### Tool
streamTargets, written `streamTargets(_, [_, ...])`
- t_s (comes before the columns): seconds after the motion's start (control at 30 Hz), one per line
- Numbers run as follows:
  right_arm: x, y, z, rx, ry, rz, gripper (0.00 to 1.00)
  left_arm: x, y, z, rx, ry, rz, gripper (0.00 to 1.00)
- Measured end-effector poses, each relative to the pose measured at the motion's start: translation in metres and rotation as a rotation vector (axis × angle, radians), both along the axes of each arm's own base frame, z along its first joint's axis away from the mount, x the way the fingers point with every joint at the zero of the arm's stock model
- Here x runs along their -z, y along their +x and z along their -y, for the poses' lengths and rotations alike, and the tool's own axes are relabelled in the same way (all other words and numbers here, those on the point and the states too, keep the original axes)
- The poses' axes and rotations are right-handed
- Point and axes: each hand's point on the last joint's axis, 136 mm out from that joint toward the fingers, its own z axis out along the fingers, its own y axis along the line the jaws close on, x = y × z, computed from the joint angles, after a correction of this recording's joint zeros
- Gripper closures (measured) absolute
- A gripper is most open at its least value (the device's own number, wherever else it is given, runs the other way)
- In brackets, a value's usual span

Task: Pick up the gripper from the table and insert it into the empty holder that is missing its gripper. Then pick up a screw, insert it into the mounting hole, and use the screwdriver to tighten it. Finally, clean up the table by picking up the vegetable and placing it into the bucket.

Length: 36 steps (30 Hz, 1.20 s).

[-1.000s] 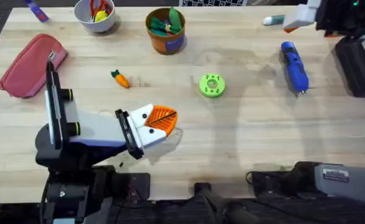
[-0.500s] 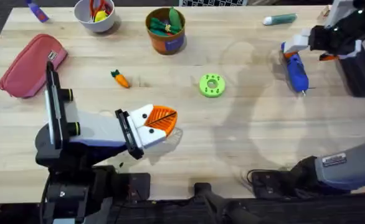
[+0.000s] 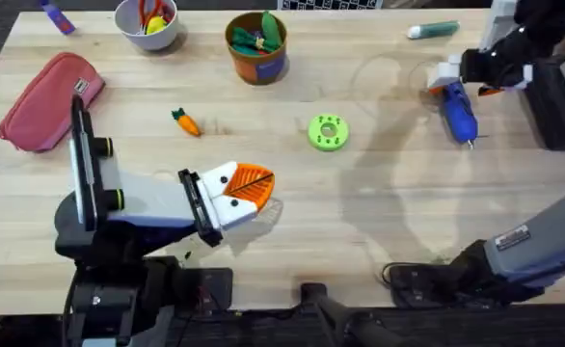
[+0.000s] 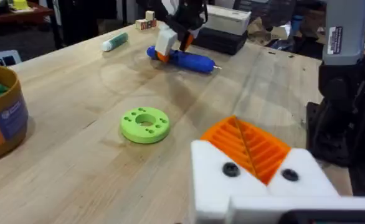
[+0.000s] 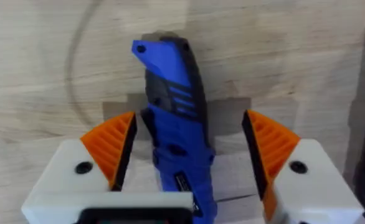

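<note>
The right gripper [image 3: 453, 79] has dropped onto the screwdriver [image 3: 456, 108] since a second ago; the right wrist view shows its orange pads [image 5: 111, 146] spread either side of the blue body [image 5: 176, 124], neither touching; the left gripper's [image 3: 247, 196] pads meet; bucket [image 3: 257, 61] holds toy vegetables; carrot [image 3: 185, 120] lies on the table [image 3: 360, 222]

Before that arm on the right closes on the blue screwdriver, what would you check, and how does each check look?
1. Right gripper open: ok, orange pads spread apart.
2. Screwdriver between the pads: ok, gaps on both sides.
3. Screwdriver lying flat on the table: ok.
4. Metal tip unobstructed: ok, bare wood around it in the overhead view.
5. Teal marker out of the way: ok, apart from the screwdriver.
6. Left gripper out of the way: ok, idle at the left, pads together.
</note>
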Motion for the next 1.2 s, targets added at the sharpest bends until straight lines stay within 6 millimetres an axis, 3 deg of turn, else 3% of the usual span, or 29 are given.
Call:
streamTargets(0.13, [0.011,0.0,0.0,-0.007,0.003,-0.02,0.117,0.0,0.0,0.0,0.0,0.0,0.0,0.995])
streamTargets(0.2, [0.014,0.0,0.0,-0.009,0.004,-0.026,0.223,0.0,0.0,0.0,0.0,0.0,0.0,0.995])
streamTargets(0.23, [0.015,0.0,0.0,-0.012,0.005,-0.029,0.308,0.0,0.0,0.0,0.0,0.0,0.0,0.995])
streamTargets(0.37, [0.017,0.001,0.0,-0.018,0.002,-0.035,0.844,0.0,0.0,0.0,0.0,0.0,0.0,0.995])
streamTargets(0.4, [0.017,0.002,0.001,-0.016,-0.004,-0.034,0.945,0.0,0.0,0.0,0.0,0.0,0.0,0.995])
streamTargets(0.43, [0.016,0.003,0.001,-0.014,-0.004,-0.032,0.977,0.0,0.0,0.0,0.0,0.0,0.0,0.995])
streamTargets(0.93, [0.008,0.003,-0.01,-0.04,0.001,-0.057,0.978,0.0,0.0,0.0,0.0,0.0,0.0,0.995])
streamTargets(1.07, [-0.019,0.016,-0.022,-0.072,-0.007,-0.021,0.978,0.0,0.0,0.0,0.0,0.0,0.0,0.995])
streamTargets(1.2, [-0.072,0.033,-0.041,-0.103,-0.027,0.096,0.978,0.0,0.0,0.0,0.0,0.0,0.0,0.995])
